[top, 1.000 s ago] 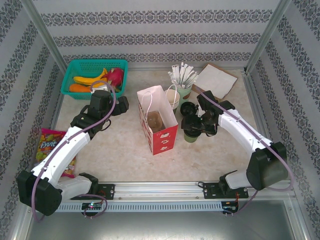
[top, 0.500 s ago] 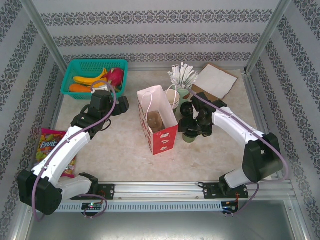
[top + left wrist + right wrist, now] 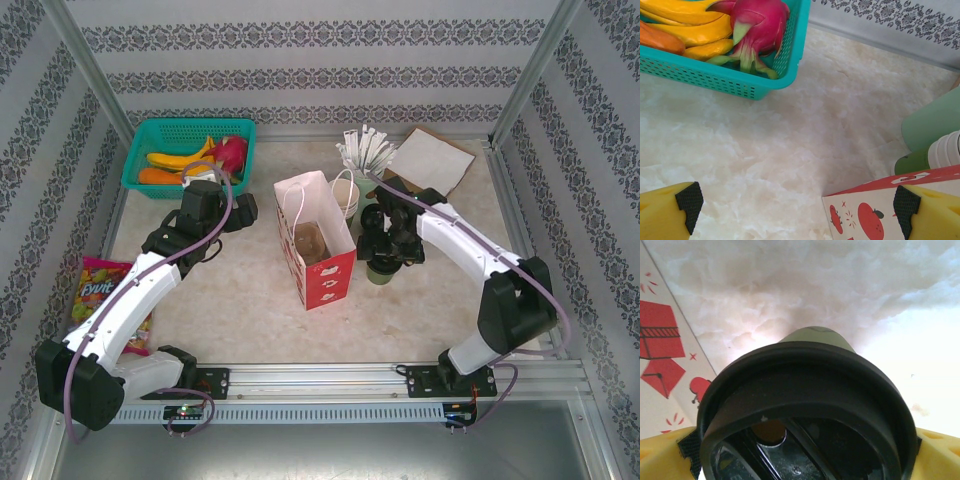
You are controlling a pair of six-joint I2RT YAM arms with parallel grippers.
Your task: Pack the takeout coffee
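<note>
Right gripper: my right gripper [image 3: 805,460] is open around the takeout coffee [image 3: 812,390], with a yellow pad [image 3: 660,452] on each side of its black lid, not gripping it.
Takeout coffee: green paper cup [image 3: 378,271], just right of the paper bag [image 3: 327,275] and outside it. I cannot tell whether its base touches the table [image 3: 240,290].
Left gripper: my left gripper [image 3: 800,210] is released, pads wide apart with bare table between them, left of the bag and near the basket.
Paper bag: red and white, upright, mouth open, mid-table between my two arms.
Basket [image 3: 139,160]: teal, far left, holding bananas [image 3: 685,25] and a dragon fruit [image 3: 757,25].
Lidless cups [image 3: 347,195]: stacked just beyond the bag's far right corner.
Cup of sticks [image 3: 366,152]: far side, behind the coffee.
Snack packet [image 3: 95,285]: flat at the left edge.
</note>
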